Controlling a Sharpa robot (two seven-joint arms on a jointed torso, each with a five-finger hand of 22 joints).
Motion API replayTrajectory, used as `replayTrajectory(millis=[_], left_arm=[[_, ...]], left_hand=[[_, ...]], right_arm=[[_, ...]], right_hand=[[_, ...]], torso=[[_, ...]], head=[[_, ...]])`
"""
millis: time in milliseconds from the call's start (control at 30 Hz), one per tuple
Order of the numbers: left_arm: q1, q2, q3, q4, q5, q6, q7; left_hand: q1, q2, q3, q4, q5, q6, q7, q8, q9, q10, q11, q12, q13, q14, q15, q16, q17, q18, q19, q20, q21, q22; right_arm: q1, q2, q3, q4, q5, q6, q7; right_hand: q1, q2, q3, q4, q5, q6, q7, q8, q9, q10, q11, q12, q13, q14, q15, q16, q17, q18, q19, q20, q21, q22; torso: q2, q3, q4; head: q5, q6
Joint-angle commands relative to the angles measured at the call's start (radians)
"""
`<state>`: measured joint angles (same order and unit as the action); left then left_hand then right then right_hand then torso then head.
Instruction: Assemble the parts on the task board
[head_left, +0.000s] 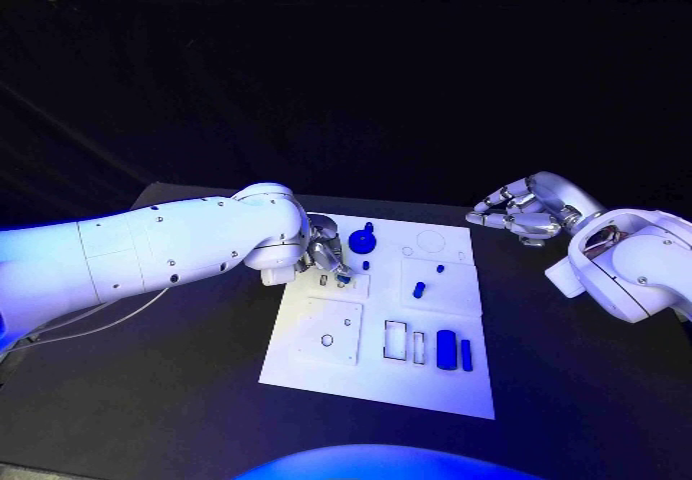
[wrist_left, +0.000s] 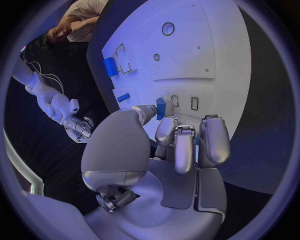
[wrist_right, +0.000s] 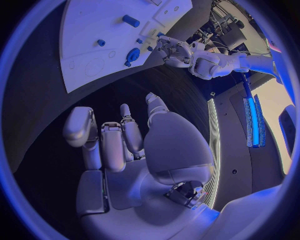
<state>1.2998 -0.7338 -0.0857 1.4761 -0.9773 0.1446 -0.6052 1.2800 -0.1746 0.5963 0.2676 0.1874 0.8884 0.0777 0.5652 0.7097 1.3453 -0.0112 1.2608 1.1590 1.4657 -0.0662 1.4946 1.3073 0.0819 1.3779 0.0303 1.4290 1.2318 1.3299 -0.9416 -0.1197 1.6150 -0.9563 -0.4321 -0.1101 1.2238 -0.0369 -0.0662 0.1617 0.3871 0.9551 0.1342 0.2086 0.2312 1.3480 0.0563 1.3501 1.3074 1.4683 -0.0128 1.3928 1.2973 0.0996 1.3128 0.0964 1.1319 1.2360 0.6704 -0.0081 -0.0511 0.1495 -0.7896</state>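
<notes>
So the left robot hand (head_left: 323, 257) is down over the far-left part of the task board (head_left: 346, 375), and in the left wrist view it's pinching a small blue peg (wrist_left: 160, 108) between thumb and a fingertip, other fingers curled in next to it. The peg sits right above a pair of little rectangular slots (wrist_left: 185, 102) on the board, so my guess is that's where it's headed, though I can't tell whether its end is touching the board yet, since the fingers hide it. The right robot hand (head_left: 522, 214) hangs over the black bench (head_left: 577, 400) just off the far-right corner of the board, fingers loosely curled with nothing in them. Other parts are on the board: a round blue knob piece (head_left: 362, 240) near the far edge, a small blue pin (head_left: 420, 290) around the middle, and two blue bars (head_left: 454, 351) side by side near the right edge toward the robot. Handling-wise these look like hard plastic bits, light and stiff, nothing fragile, but smooth enough to twist or pop out of a fingertip pinch. For the peg I'd hold it high on the body so the lower end stays free to go into the slot. The bars are best pinched across their long sides near the middle.
</notes>
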Motion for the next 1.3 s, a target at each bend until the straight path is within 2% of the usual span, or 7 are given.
replayTrajectory(millis=[33, 233, 433, 833, 933, 1300], left_arm=[[-0.011, -0.005, 0.000, 0.013, -0.068, -0.095, 0.017], [-0.030, -0.010, -0.001, 0.021, -0.102, -0.117, 0.015], [-0.039, -0.010, -0.001, 0.019, -0.111, -0.122, 0.015], [-0.042, -0.005, -0.002, 0.012, -0.121, -0.097, 0.011], [-0.042, -0.005, -0.002, 0.011, -0.124, -0.090, 0.011], [-0.042, 0.005, -0.002, 0.001, -0.157, -0.061, 0.007]], left_hand=[[-0.009, -0.007, 0.209, -0.201, -0.004, 0.018, -0.012, 0.006, 0.006, 0.007, -0.002, 0.002, -0.001, 0.072, -0.006, -0.001, 0.142, -0.011, 0.007, -0.001, 0.008, 0.004], [-0.021, -0.016, 0.220, -0.205, -0.004, 0.023, -0.016, 0.012, 0.012, 0.009, -0.005, -0.003, -0.010, 0.072, -0.009, -0.001, 0.142, -0.012, 0.010, -0.003, 0.010, 0.010], [-0.033, -0.022, 0.228, -0.208, -0.004, 0.026, -0.019, 0.018, 0.019, 0.010, -0.008, -0.009, -0.019, 0.072, -0.012, -0.001, 0.142, -0.013, 0.012, -0.005, 0.012, 0.014], [-0.045, -0.028, 0.232, -0.211, -0.005, 0.026, -0.023, 0.026, 0.026, 0.006, -0.011, -0.021, -0.038, 0.073, -0.014, -0.001, 0.142, -0.013, 0.013, -0.007, 0.013, 0.015], [-0.049, -0.030, 0.232, -0.212, -0.006, 0.026, -0.024, 0.029, 0.029, 0.005, -0.012, -0.025, -0.045, 0.073, -0.015, -0.001, 0.142, -0.013, 0.014, -0.007, 0.013, 0.016], [-0.062, -0.035, 0.229, -0.215, -0.007, 0.026, -0.030, 0.040, 0.039, 0.019, -0.017, -0.013, -0.034, 0.073, -0.019, -0.001, 0.143, -0.017, 0.024, -0.010, 0.020, 0.032]], right_arm=[[-0.001, -0.001, 0.000, -0.001, -0.006, 0.004, -0.002], [-0.001, -0.002, 0.000, -0.002, -0.006, 0.004, -0.002], [-0.001, -0.003, -0.001, -0.002, -0.006, 0.003, -0.001], [-0.002, -0.004, -0.001, -0.002, -0.003, -0.009, 0.006], [-0.002, -0.004, -0.001, -0.002, -0.003, -0.009, 0.006], [-0.002, -0.005, -0.001, -0.002, -0.002, -0.009, 0.006]], right_hand=[[-0.002, 0.005, -0.004, 0.002, 0.006, -0.006, -0.001, 0.006, 0.001, 0.002, -0.003, 0.000, 0.004, 0.039, -0.007, -0.004, -0.001, 0.006, -0.002, -0.007, -0.007, -0.001], [-0.003, 0.006, -0.005, 0.003, 0.008, -0.007, -0.001, 0.007, 0.002, 0.002, -0.003, 0.000, 0.004, 0.039, -0.007, -0.005, -0.002, 0.006, -0.002, -0.007, -0.008, -0.001], [-0.005, 0.007, -0.007, 0.006, 0.009, -0.008, -0.001, 0.009, 0.002, 0.002, -0.003, 0.001, 0.004, 0.040, -0.007, -0.004, 0.000, 0.006, -0.001, -0.007, -0.007, 0.000], [-0.006, 0.009, -0.009, 0.009, 0.014, -0.009, -0.001, 0.011, 0.003, 0.000, -0.004, -0.001, 0.002, 0.039, -0.007, -0.006, -0.003, 0.006, -0.002, -0.008, -0.011, -0.002], [-0.006, 0.009, -0.009, 0.009, 0.014, -0.009, -0.001, 0.011, 0.003, 0.000, -0.004, -0.001, 0.002, 0.039, -0.007, -0.006, -0.003, 0.006, -0.002, -0.008, -0.011, -0.002], [-0.006, 0.010, -0.010, 0.010, 0.016, -0.009, -0.001, 0.012, 0.003, 0.001, -0.004, -0.001, 0.002, 0.039, -0.007, -0.007, -0.003, 0.006, -0.001, -0.008, -0.011, -0.002]], torso=[[0.000, 0.0001, -0.0002], [0.000, 0.0004, -0.0010], [0.001, -0.0005, -0.0019], [0.001, -0.0012, -0.0018], [0.001, -0.0004, -0.0013], [0.001, -0.0006, -0.0017]], head=[[0.001, -0.001], [0.003, -0.003], [0.004, -0.004], [0.003, -0.004], [0.003, -0.007], [0.005, -0.010]])
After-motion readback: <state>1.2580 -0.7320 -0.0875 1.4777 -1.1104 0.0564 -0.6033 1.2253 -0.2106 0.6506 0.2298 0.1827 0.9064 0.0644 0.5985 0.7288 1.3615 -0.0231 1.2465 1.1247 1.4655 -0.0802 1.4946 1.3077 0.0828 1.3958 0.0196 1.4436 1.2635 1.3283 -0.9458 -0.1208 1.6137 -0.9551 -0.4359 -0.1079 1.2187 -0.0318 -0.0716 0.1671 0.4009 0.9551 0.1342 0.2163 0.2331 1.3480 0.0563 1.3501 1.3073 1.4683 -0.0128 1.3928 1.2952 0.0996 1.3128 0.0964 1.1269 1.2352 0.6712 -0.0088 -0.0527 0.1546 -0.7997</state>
